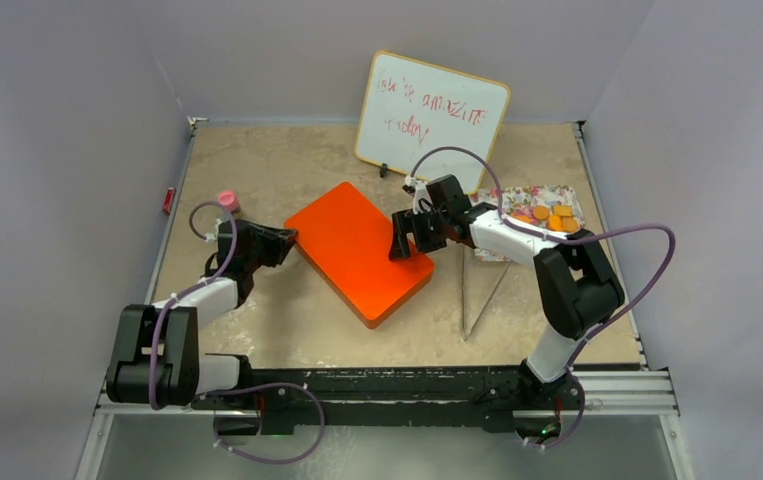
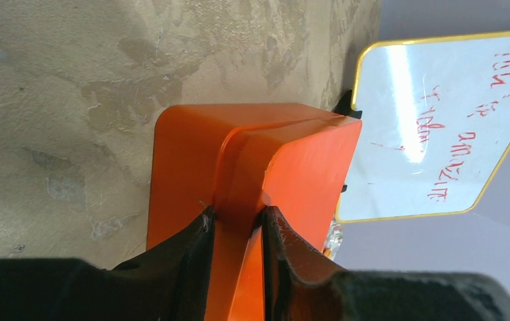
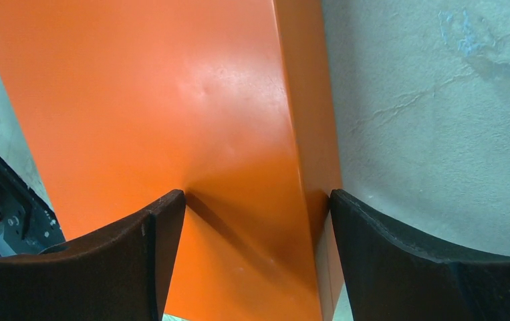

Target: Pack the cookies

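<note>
The cookies [image 1: 555, 217], several orange discs, lie on a floral tray [image 1: 532, 190] at the back right. A closed orange box [image 1: 357, 250] lies slanted in the middle of the table. My left gripper [image 1: 287, 240] is at the box's left end; in the left wrist view [image 2: 238, 217] its jaws are clamped on a raised ridge of the box [image 2: 292, 154]. My right gripper [image 1: 400, 248] is at the box's right side; in the right wrist view [image 3: 259, 197] its jaws stand wide, straddling the edge of the box [image 3: 158, 100].
A whiteboard [image 1: 432, 120] with red writing leans at the back wall. A pink-capped bottle [image 1: 227, 200] stands behind my left gripper. Thin metal tongs [image 1: 477, 290] lie right of the box. Grey walls enclose the table on three sides.
</note>
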